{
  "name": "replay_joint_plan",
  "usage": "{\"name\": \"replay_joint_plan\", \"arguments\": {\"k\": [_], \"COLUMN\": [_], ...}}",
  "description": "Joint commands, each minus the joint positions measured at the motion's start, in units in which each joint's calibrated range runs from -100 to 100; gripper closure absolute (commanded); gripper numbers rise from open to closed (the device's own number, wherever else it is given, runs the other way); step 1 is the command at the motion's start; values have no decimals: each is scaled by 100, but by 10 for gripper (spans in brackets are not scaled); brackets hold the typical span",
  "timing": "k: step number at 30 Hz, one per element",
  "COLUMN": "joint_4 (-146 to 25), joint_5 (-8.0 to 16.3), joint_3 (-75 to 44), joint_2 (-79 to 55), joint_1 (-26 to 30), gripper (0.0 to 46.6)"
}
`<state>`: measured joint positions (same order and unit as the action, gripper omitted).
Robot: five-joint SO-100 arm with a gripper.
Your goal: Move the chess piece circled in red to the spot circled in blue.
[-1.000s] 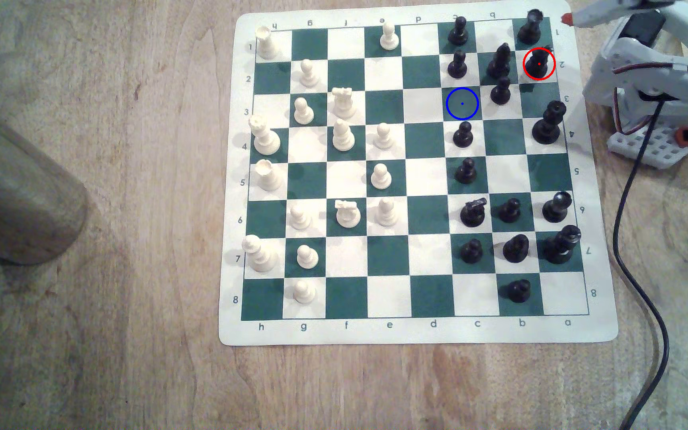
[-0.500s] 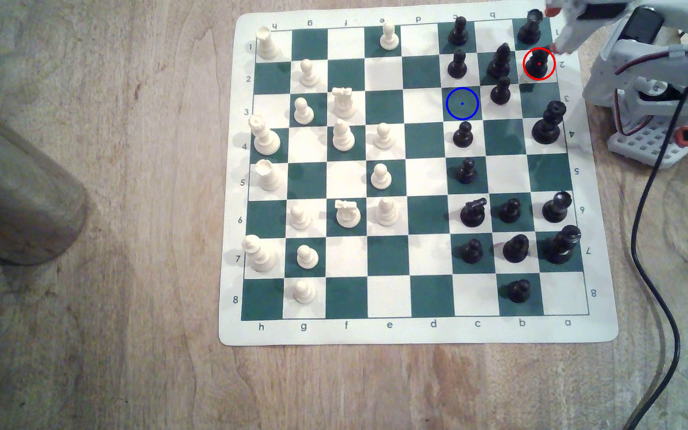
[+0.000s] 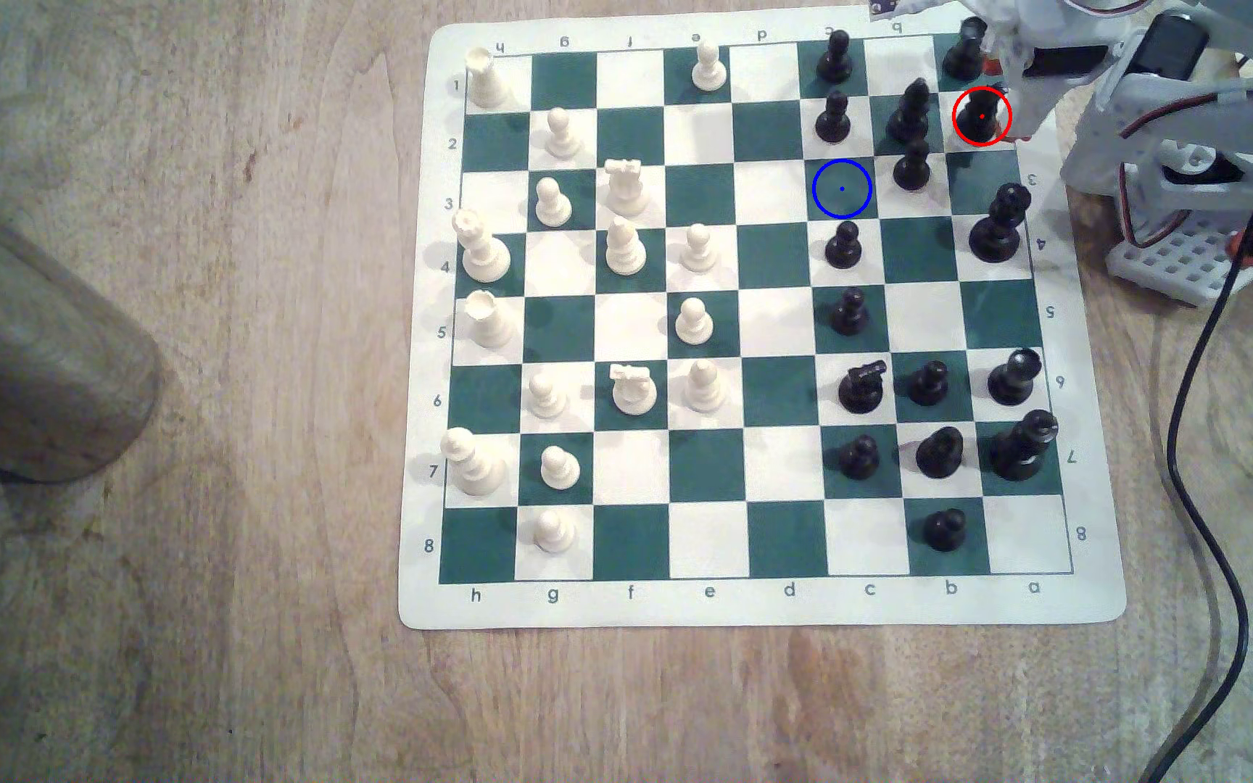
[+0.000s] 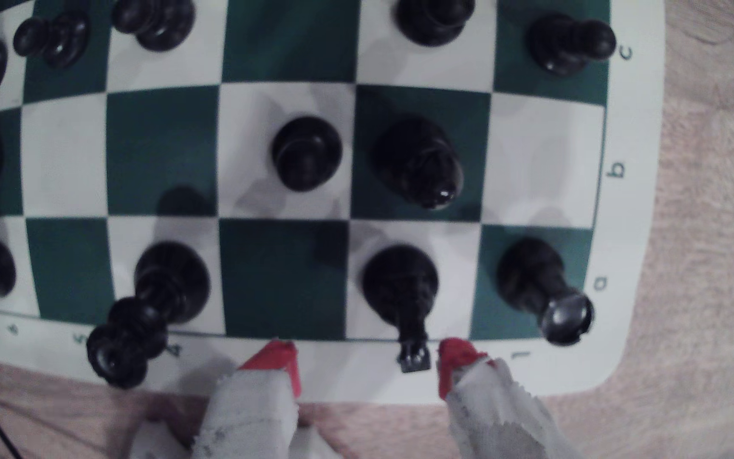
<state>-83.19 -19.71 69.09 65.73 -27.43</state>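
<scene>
Tool (image 4: 367, 366) agape beside edge-square knight (image 3: 980, 113)

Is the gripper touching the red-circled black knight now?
Cannot tell. In the wrist view the gripper has open jaws, and the knight head sits close beside one red tip; no clear gap or contact shows.

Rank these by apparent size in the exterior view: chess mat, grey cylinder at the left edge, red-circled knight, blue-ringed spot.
1. chess mat
2. grey cylinder, cut off by the frame and possibly nearer the camera
3. red-circled knight and blue-ringed spot: too alike to rank
</scene>
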Motion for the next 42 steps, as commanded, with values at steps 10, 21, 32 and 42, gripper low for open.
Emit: {"name": "replay_joint_plan", "arguments": {"k": [10,21,32,42], "joint_4": [579,669,669,522], "joint_5": [-186,-112,-73,-98], "joint_3": [144,244,280,262], "joint_2": [-368,-520,-682,-690], "joint_1": [-327,-162,-61,-6], "gripper": [314,327,345,454]}}
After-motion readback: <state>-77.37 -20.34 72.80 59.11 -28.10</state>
